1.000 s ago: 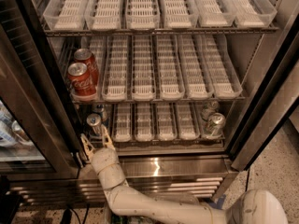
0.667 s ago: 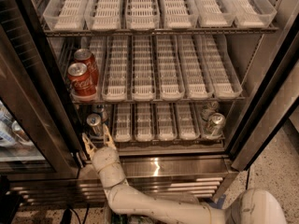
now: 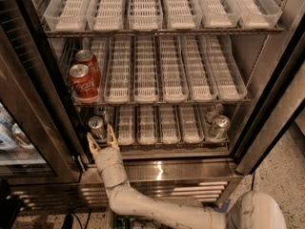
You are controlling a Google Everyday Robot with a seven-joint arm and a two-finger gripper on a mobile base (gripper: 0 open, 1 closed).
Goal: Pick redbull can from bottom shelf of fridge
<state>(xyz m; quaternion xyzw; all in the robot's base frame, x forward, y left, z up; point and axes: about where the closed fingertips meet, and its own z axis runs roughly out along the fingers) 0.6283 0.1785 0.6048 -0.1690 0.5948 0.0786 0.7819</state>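
The fridge [image 3: 267, 94] stands open in the camera view. On its bottom shelf [image 3: 157, 140], two slim redbull cans stand in the far left lane: the front one [image 3: 96, 127] with a shiny silver top, the other [image 3: 101, 112] behind it. My gripper [image 3: 101, 139] is at the shelf's front left corner, its white arm reaching up from below. Its two fingers [image 3: 112, 135] are spread apart, one on each side of the front redbull can's lower part, not closed on it.
Two red Coca-Cola cans [image 3: 84, 82] stand at the left of the middle shelf. Two fatter silver-grey cans [image 3: 219, 126] sit at the right of the bottom shelf. A shiny steel sill [image 3: 162, 168] lies below. The glass door [image 3: 24, 128] at the left is shut.
The gripper has moved slightly forward, so its fingers now flank the front redbull can. The cans have not moved.
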